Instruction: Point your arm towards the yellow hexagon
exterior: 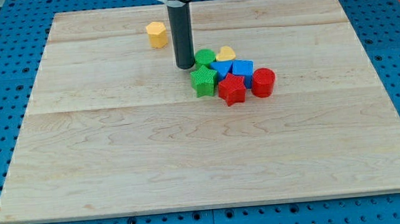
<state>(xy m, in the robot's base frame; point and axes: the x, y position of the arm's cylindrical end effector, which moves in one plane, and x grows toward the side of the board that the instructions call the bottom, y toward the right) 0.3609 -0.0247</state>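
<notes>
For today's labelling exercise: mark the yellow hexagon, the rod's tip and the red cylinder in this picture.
yellow hexagon (156, 34): camera view, on its top face.
my tip (185, 66): camera view, the rod's very end, right of the hexagon.
red cylinder (263, 82): camera view, on its side wall.

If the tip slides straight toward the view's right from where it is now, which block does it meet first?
Most likely the green round block: it sits just right of my tip, nearly touching. The green star lies slightly below that line. Depth is hard to judge here.
</notes>
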